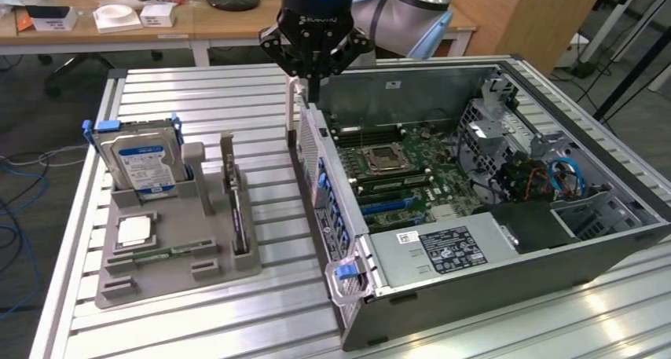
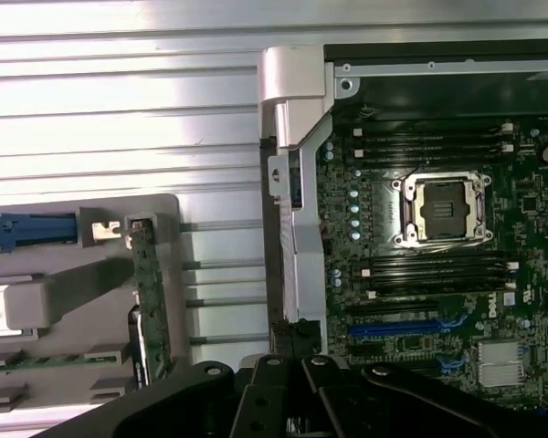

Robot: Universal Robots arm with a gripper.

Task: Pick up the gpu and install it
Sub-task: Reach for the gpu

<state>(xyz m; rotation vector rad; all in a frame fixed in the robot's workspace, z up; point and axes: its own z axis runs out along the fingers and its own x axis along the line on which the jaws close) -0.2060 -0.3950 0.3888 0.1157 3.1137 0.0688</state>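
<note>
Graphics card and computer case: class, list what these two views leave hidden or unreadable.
- Graphics card: exterior view shows it edge-on in the grey holder, faces hidden.
- One end of it: wrist view, covered by the end effector.
- Power supply label: exterior view, print too small.

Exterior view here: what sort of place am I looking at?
Likely a robotics lab or workshop: an opened computer case sits on a slatted metal table beside a grey parts holder, with cluttered wooden desks behind.
</note>
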